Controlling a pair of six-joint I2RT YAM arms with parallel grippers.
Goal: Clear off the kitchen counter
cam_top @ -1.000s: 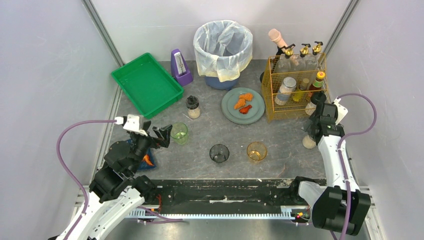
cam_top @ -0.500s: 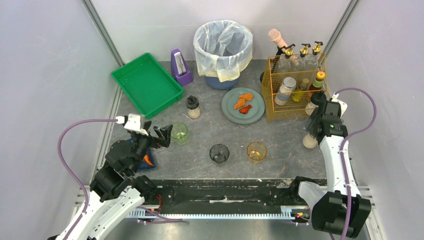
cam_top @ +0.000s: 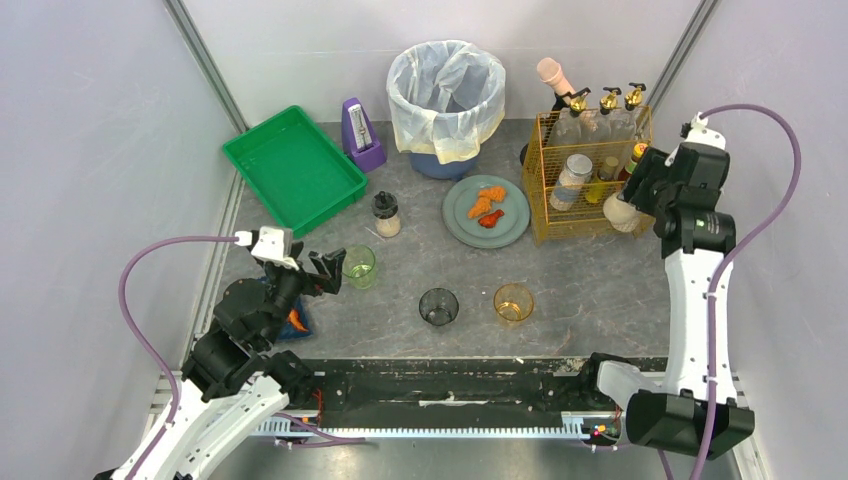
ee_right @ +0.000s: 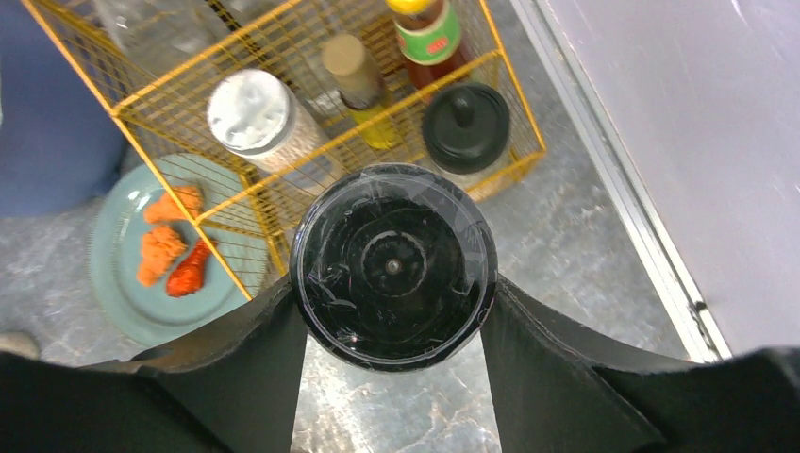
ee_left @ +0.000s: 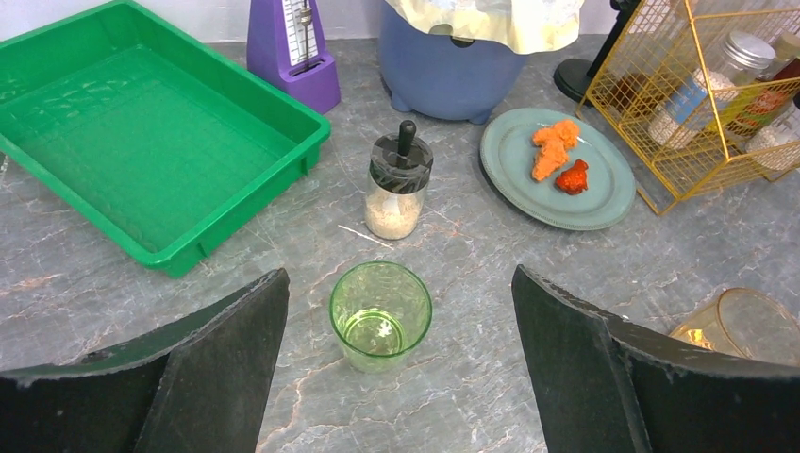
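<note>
We see R claw (ee_right: 394,283) pinching black-lidded shaker (ee_right: 393,255) aloft by yellow basket (ee_right: 189,85) corner — L claw (ee_left: 398,283) spread wide over green glass (ee_left: 380,316). Grey surface (cam_top: 580,290) lies beneath both, w/ plate (ee_left: 604,189), tray (ee_left: 141,151).

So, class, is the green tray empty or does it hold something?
Empty. In the top and left wrist views the green tray shows only its bare floor, nothing inside.
</note>
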